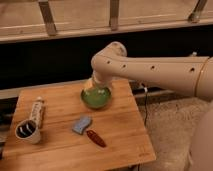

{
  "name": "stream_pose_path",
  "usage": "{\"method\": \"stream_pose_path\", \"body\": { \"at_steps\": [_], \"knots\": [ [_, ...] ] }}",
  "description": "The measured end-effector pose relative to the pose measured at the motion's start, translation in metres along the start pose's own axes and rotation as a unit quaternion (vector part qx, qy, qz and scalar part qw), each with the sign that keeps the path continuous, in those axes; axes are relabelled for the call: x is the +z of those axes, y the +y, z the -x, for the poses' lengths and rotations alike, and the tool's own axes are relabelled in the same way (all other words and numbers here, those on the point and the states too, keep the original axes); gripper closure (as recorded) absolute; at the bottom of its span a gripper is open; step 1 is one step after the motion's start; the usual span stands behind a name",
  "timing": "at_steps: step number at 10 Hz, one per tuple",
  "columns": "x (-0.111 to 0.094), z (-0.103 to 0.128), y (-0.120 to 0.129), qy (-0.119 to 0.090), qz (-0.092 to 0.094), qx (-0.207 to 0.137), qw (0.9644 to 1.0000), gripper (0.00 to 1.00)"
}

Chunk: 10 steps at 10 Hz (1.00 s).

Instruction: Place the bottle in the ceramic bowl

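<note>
The bottle is a slim whitish cylinder lying on its side at the left of the wooden table, just behind the white cup. The ceramic bowl is round, glossy green and sits at the table's far middle. My arm reaches in from the right. The gripper is at the arm's end, high over the bowl's far rim, and is mostly hidden by the wrist. It is well away from the bottle.
A white cup with a dark inside stands at the table's front left. A blue-grey sponge and a dark red oblong thing lie in the middle front. A dark wall and railing run behind the table.
</note>
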Motion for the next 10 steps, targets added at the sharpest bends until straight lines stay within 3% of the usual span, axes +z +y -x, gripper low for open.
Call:
{"method": "stream_pose_path", "body": {
  "at_steps": [5, 7, 8, 10],
  "knots": [
    [0.025, 0.054, 0.101, -0.025, 0.062, -0.046, 0.9967, 0.20],
    [0.026, 0.055, 0.159, -0.027, 0.098, -0.096, 0.9901, 0.20],
    [0.024, 0.051, 0.176, -0.025, 0.107, -0.110, 0.9878, 0.20],
    [0.024, 0.053, 0.169, -0.027, 0.103, -0.108, 0.9884, 0.20]
  ]
}}
